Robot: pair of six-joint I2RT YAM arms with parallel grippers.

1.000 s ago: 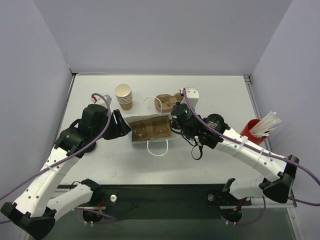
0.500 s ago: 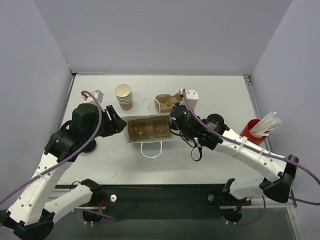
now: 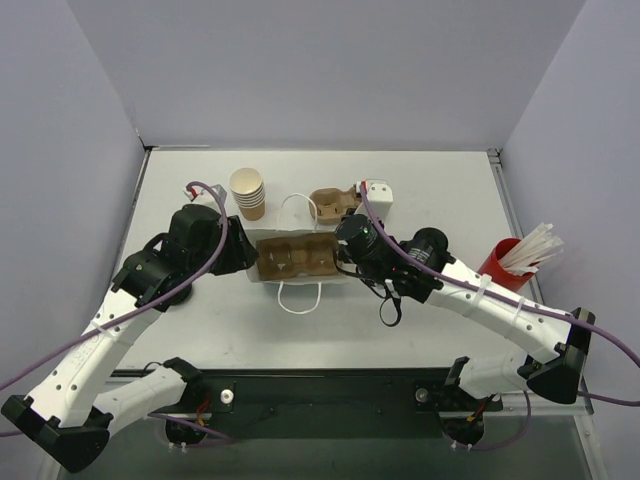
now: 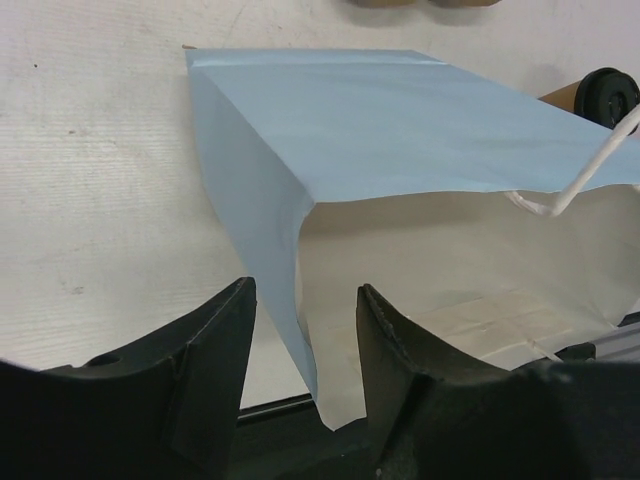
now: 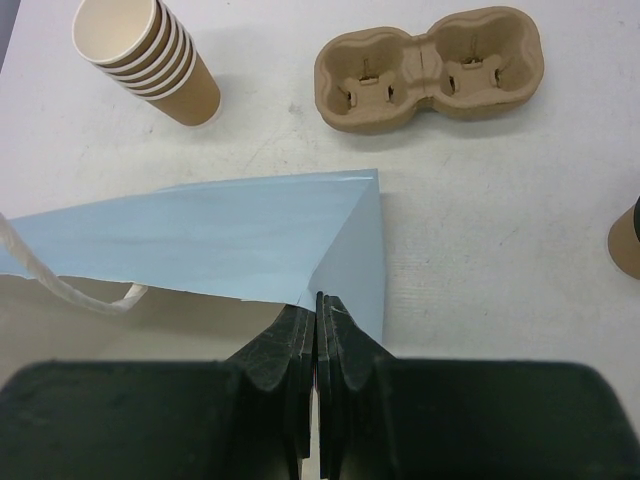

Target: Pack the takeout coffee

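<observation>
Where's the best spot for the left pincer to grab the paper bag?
Grip the top rim of the paper bag's left end wall, from the left. That thin edge stands upright between the fingers of the open left pincer, one inside, one outside, so closing should pinch it. The right pincer is shut on the opposite end.

Mid-table bag (image 5: 220, 240), cup stack (image 5: 140, 55) behind-left, tray (image 5: 440, 65) behind-right

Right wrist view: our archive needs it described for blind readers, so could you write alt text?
The right gripper is pinched shut on the edge of a pale blue paper bag. Beyond it on the table stand a stack of lidless cups and an empty pulp tray.
</observation>
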